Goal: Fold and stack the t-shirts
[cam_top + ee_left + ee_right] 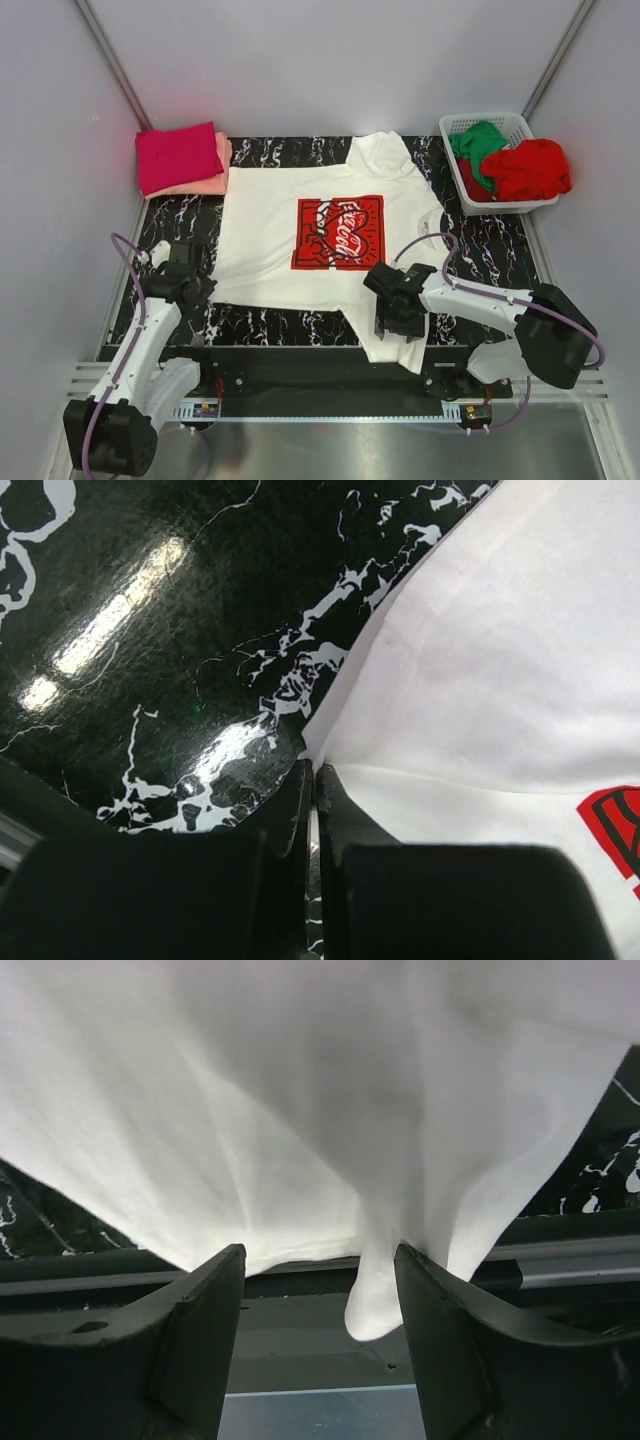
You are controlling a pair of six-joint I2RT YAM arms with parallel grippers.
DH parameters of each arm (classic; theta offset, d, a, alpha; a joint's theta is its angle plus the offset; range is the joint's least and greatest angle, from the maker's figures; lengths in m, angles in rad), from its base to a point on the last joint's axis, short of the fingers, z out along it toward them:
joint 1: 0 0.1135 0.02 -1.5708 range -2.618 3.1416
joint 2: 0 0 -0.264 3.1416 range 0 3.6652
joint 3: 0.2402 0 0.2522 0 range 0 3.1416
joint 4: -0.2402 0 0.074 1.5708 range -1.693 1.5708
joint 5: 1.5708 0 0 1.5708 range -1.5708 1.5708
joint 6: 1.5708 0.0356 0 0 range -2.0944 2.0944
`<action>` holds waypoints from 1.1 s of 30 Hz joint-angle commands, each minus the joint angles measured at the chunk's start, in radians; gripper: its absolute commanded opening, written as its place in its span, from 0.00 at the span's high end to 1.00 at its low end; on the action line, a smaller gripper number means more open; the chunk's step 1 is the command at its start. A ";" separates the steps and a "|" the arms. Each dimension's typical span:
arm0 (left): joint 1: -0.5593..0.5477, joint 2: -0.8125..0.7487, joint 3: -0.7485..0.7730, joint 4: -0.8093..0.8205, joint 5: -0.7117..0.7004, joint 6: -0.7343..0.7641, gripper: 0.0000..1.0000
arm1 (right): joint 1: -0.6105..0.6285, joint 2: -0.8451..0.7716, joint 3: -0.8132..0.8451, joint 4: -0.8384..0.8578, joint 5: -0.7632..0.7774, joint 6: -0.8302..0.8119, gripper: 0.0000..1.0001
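The white t-shirt (pixel 270 215) with a red square print (pixel 338 232) lies spread flat on the black marbled mat (pixel 180 215). My left gripper (pixel 195 283) is at the shirt's left lower corner. In the left wrist view it (pixel 314 772) is shut, with the corner of the white cloth (pixel 500 680) pinched at its tips. My right gripper (pixel 398 322) is over the sleeve that hangs off the mat's near edge. In the right wrist view it (pixel 320 1255) is open, with the white cloth (pixel 300 1110) draped between its fingers (pixel 215 1300).
A folded magenta tee (pixel 178 155) lies on a folded salmon-pink one (pixel 212 183) at the back left. A white slatted basket (pixel 520 125) at the back right holds a green tee (pixel 478 145) and a red tee (pixel 530 168). Grey walls stand on three sides.
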State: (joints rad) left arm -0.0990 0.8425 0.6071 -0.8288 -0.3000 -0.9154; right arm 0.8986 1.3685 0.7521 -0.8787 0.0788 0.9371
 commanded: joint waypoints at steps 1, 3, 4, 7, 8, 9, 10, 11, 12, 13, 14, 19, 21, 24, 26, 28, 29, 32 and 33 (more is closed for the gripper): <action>0.024 0.016 0.045 0.082 0.062 0.061 1.00 | -0.050 -0.042 -0.049 0.000 0.047 0.008 0.32; 0.025 0.036 0.045 0.092 0.076 0.062 1.00 | -0.104 -0.025 -0.066 0.030 0.013 -0.030 0.33; 0.025 0.041 0.043 0.095 0.093 0.064 1.00 | -0.104 -0.023 -0.056 0.021 0.012 -0.034 0.33; 0.025 0.041 0.031 0.108 0.117 0.064 1.00 | -0.095 -0.081 -0.042 -0.026 -0.022 -0.023 0.34; 0.025 0.038 0.026 0.114 0.122 0.066 1.00 | -0.087 -0.104 -0.037 -0.040 -0.025 -0.003 0.35; 0.025 0.036 0.022 0.117 0.125 0.066 1.00 | -0.075 -0.127 -0.037 -0.066 -0.027 0.005 0.35; 0.025 0.036 0.013 0.120 0.133 0.061 1.00 | -0.070 -0.166 -0.036 -0.077 -0.040 0.008 0.37; 0.025 0.035 0.008 0.128 0.137 0.056 1.00 | -0.067 -0.178 -0.042 -0.085 -0.050 0.022 0.38; 0.025 0.035 0.000 0.134 0.142 0.056 1.00 | -0.060 -0.187 -0.049 -0.083 -0.060 0.026 0.39; 0.025 0.035 -0.003 0.140 0.153 0.053 1.00 | -0.052 -0.192 -0.065 -0.085 -0.076 0.031 0.39; 0.025 0.038 -0.012 0.148 0.157 0.052 1.00 | -0.044 -0.190 -0.075 -0.083 -0.076 0.043 0.39; 0.025 0.047 -0.001 0.145 0.165 0.058 1.00 | 0.040 -0.184 -0.109 -0.091 -0.109 0.109 0.39; 0.025 0.046 0.002 0.140 0.162 0.059 1.00 | 0.052 -0.181 -0.105 -0.124 -0.096 0.111 0.39; 0.025 0.043 -0.001 0.143 0.168 0.059 1.00 | 0.062 -0.172 -0.105 -0.124 -0.094 0.123 0.38; 0.025 0.044 -0.003 0.146 0.171 0.059 1.00 | 0.063 -0.148 -0.097 -0.121 -0.083 0.121 0.38; 0.025 0.046 -0.006 0.146 0.174 0.062 1.00 | 0.063 -0.111 -0.083 -0.123 -0.083 0.108 0.38; 0.025 0.046 -0.006 0.146 0.174 0.062 1.00 | 0.065 -0.099 -0.079 -0.115 -0.061 0.106 0.38; 0.025 0.046 -0.009 0.151 0.176 0.064 1.00 | 0.063 -0.060 -0.074 -0.108 -0.045 0.098 0.45; 0.025 0.047 -0.007 0.152 0.176 0.067 1.00 | 0.063 -0.056 -0.073 -0.106 -0.042 0.098 0.49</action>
State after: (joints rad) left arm -0.0784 0.8875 0.5980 -0.7216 -0.1444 -0.8635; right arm 0.9504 1.2976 0.6460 -0.9775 -0.0078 1.0252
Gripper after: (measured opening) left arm 0.020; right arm 0.538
